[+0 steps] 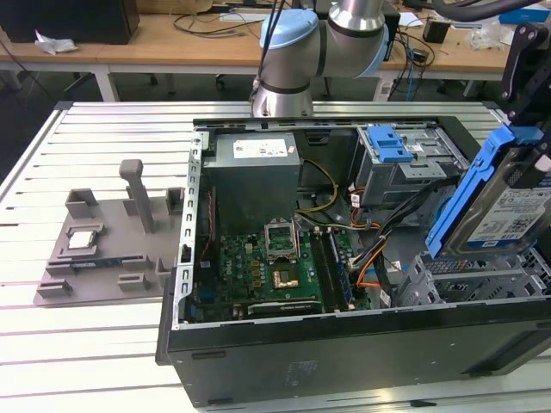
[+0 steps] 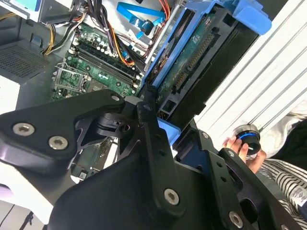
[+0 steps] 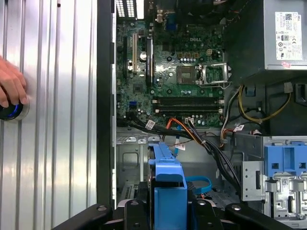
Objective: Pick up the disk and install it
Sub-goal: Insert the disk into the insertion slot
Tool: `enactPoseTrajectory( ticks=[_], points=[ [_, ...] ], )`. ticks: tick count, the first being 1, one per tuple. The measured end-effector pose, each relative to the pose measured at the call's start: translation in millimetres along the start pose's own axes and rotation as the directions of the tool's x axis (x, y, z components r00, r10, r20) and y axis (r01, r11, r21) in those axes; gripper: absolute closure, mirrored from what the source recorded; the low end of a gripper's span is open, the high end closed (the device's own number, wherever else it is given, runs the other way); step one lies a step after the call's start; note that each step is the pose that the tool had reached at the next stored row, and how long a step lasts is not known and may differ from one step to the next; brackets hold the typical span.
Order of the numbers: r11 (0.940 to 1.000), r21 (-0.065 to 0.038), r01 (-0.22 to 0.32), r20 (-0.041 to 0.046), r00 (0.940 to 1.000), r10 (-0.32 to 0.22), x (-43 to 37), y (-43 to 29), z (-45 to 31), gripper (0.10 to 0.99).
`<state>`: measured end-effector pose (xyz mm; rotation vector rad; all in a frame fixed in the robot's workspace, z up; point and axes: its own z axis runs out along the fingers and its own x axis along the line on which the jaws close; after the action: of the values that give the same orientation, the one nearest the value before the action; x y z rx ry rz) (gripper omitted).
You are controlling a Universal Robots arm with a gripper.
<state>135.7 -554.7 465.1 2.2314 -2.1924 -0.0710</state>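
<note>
Steel of the open case (image 1: 344,348) lies nearest in the exterior view, on the slatted counter (image 1: 86,344). Inside it the green motherboard (image 1: 258,275) lies flat, with orange and black cables (image 1: 372,258) just beside it.

At the exterior view's right, above the grey bay (image 1: 456,275) at the case's near corner, the gripper (image 2: 165,125) is closed on the disk (image 1: 504,202). Its black fingers (image 2: 151,139) clamp the blue carrier from both sides. The disk hangs steeply tilted, nearly on edge, with its label in sight. Whether its low end touches the bay cannot be told.

At the exterior view's left, apart from the case, a grey tray (image 1: 103,258) sits on the counter with a square chip (image 1: 82,239) in it.

In both wrist views a person's hand (image 3: 10,84) rests on a round black knob (image 3: 9,111) on the counter outside the case wall.

Farther back in the case stand the grey power supply (image 1: 254,155) and, to its right, a drive cage with a blue latch (image 1: 387,142). Behind the case rises the arm (image 1: 293,52), and beyond it a far counter (image 1: 172,39) of wood.
</note>
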Motion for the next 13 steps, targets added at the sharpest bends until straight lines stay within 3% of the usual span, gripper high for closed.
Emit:
enactPoseTrajectory(
  ticks=[5,13],
  points=[
    [1.0000,0.000,0.000,0.0002,1.0000,0.000,0.0,0.0,0.9,0.718],
    [1.0000,0.000,0.000,-0.0004,1.0000,0.000,0.2,-0.9,8.5,0.718]
  ],
)
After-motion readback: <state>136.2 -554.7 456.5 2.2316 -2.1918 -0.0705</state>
